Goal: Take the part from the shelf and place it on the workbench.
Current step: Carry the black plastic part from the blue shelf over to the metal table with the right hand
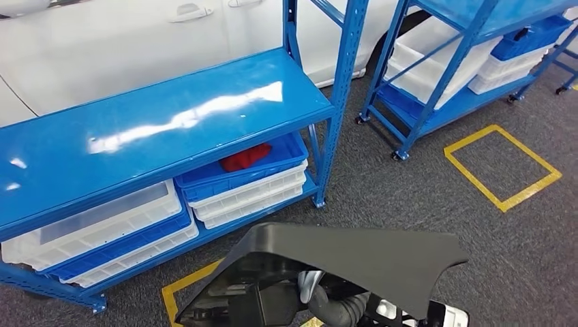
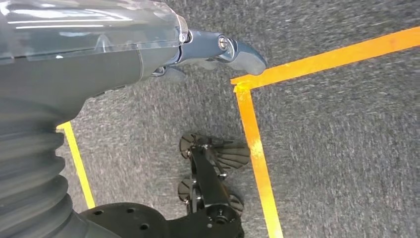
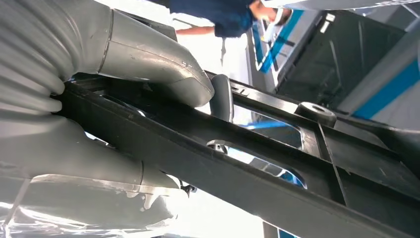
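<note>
A large black plastic part (image 1: 354, 262) with a flat, curved panel hangs low in front of me in the head view, below the blue shelf (image 1: 170, 116), whose top board is bare. In the right wrist view my right hand (image 3: 99, 163) grips a ribbed bar of this part (image 3: 277, 163), the thick thumb on one side and the fingers on the other. My left hand (image 2: 213, 49) hangs over the grey carpet and holds nothing, with a finger stretched out.
The shelf's lower level holds white and blue bins (image 1: 245, 187), one with a red item (image 1: 245, 158). A second blue rack (image 1: 450, 95) with bins stands to the right. Yellow tape squares (image 1: 503, 167) mark the carpet. A white car (image 1: 136, 48) is behind the shelf.
</note>
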{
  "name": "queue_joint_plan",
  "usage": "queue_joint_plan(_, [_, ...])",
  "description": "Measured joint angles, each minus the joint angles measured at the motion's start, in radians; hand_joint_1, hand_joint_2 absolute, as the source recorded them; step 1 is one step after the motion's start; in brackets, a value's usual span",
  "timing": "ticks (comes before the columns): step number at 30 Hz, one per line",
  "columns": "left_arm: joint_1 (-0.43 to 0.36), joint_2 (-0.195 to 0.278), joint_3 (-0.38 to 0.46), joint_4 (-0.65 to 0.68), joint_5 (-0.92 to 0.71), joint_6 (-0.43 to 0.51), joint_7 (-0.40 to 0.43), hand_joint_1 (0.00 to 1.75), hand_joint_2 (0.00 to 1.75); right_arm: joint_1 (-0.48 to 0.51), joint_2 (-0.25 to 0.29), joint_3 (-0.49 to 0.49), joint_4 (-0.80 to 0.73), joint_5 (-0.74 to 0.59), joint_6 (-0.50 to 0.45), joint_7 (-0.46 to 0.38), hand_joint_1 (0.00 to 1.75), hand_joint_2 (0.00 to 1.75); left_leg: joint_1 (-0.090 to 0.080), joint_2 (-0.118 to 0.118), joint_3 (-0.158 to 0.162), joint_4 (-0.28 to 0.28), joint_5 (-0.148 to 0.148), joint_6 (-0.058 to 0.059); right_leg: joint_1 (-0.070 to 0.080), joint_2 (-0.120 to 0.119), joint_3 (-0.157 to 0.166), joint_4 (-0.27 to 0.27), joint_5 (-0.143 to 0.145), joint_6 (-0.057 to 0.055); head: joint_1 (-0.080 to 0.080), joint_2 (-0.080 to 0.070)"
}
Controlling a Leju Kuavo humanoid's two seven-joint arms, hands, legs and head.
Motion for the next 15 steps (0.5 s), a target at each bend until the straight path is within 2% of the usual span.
queue_joint_plan(1, [-0.001,0.0,0.0,0.0,0.003,0.002,-0.002,0.0,1.75,0.0,0.0,0.0,-0.003,-0.004,0.004,0.0,1.75,1.75,0.002,0.005,0.0,0.001,-0.002,-0.007,-0.002,0.011,-0.001,-0.003,0.003,-0.008,0.0,0.0])
queue_joint_plan(2, [-0.003,0.0,0.0,0.0,0.007,0.006,-0.002,0.0,1.75,0.0,0.0,0.0,-0.005,-0.009,0.01,0.0,1.75,1.75,0.003,-0.003,-0.001,0.008,-0.01,-0.012,-0.003,0.021,-0.001,-0.008,0.007,-0.015,0.0,0.0])
queue_joint_plan(3, [-0.004,0.0,0.001,0.0,0.012,0.012,-0.002,0.0,1.75,-0.001,0.0,-0.001,-0.007,-0.014,0.018,0.0,1.75,1.75,0.006,-0.02,-0.01,0.033,-0.029,-0.016,-0.006,0.03,0.0,-0.012,0.01,-0.022,0.0,0.0])
queue_joint_plan(5, [-0.001,0.0,0.005,0.0,0.021,0.037,0.001,0.0,1.75,-0.001,0.004,-0.002,-0.01,-0.028,0.042,0.0,1.75,1.75,0.009,-0.069,-0.058,0.145,-0.095,-0.02,-0.005,0.048,0.0,-0.016,0.014,-0.032,0.0,0.0])
queue_joint_plan(6, [0.002,0.0,0.008,0.0,0.027,0.054,0.004,0.0,1.75,-0.001,0.008,-0.004,-0.011,-0.036,0.058,0.0,1.75,1.75,0.009,-0.082,-0.091,0.217,-0.128,-0.02,-0.003,0.059,-0.001,-0.015,0.015,-0.035,0.0,0.0])
queue_joint_plan(7, [0.006,0.0,0.012,0.0,0.033,0.073,0.006,0.0,1.75,0.0,0.012,-0.008,-0.012,-0.045,0.077,0.0,1.75,1.75,0.009,-0.088,-0.117,0.273,-0.147,-0.02,-0.001,0.072,-0.002,-0.015,0.015,-0.037,0.0,0.0])
queue_joint_plan(8, [0.009,0.0,0.017,0.0,0.039,0.089,0.007,0.0,1.75,0.0,0.017,-0.013,-0.012,-0.053,0.096,0.0,1.75,1.75,0.009,-0.091,-0.129,0.296,-0.145,-0.02,0.001,0.085,-0.002,-0.014,0.016,-0.038,0.0,0.0])
queue_joint_plan(9, [0.01,0.0,0.022,0.0,0.044,0.101,0.007,0.0,1.75,0.001,0.021,-0.019,-0.012,-0.06,0.113,0.0,1.75,1.75,0.009,-0.093,-0.123,0.279,-0.123,-0.018,0.003,0.098,-0.002,-0.013,0.016,-0.038,0.0,0.0])
queue_joint_plan(10, [0.01,0.0,0.028,0.0,0.049,0.11,0.007,0.0,1.75,0.001,0.025,-0.025,-0.013,-0.066,0.128,0.0,1.75,1.75,0.009,-0.099,-0.098,0.223,-0.086,-0.015,0.003,0.111,-0.001,-0.01,0.015,-0.037,0.0,0.0])
queue_joint_plan(11, [0.01,0.0,0.033,0.0,0.053,0.117,0.007,0.0,1.75,0.001,0.031,-0.031,-0.014,-0.071,0.142,0.0,1.75,1.75,0.009,-0.115,-0.064,0.149,-0.049,-0.011,0.003,0.122,-0.001,-0.006,0.015,-0.035,0.0,0.0])
queue_joint_plan(12, [0.01,0.0,0.036,-0.001,0.057,0.122,0.007,0.0,1.75,0.0,0.037,-0.037,-0.014,-0.076,0.154,0.0,1.75,1.75,0.01,-0.135,-0.035,0.082,-0.024,-0.008,0.004,0.132,-0.003,-0.001,0.013,-0.032,0.0,0.0])
queue_joint_plan(13, [0.01,0.0,0.041,-0.001,0.06,0.125,0.007,0.0,1.75,-0.001,0.044,-0.042,-0.014,-0.081,0.166,0.0,1.75,1.75,0.009,-0.151,-0.015,0.036,-0.01,-0.005,0.004,0.142,-0.005,0.003,0.012,-0.027,0.0,0.0])
queue_joint_plan(14, [0.011,0.001,0.046,-0.002,0.062,0.127,0.007,0.0,1.75,-0.001,0.05,-0.047,-0.014,-0.086,0.177,0.0,1.75,1.75,0.008,-0.161,-0.006,0.015,-0.009,-0.002,0.003,0.151,-0.009,0.005,0.013,-0.022,0.0,0.0])
queue_joint_plan(15, [0.012,0.001,0.05,-0.003,0.063,0.127,0.008,0.0,1.75,-0.001,0.056,-0.052,-0.014,-0.09,0.186,0.0,1.75,1.75,0.006,-0.158,-0.004,0.012,-0.011,0.001,0.002,0.159,-0.012,0.005,0.014,-0.015,0.0,0.0])
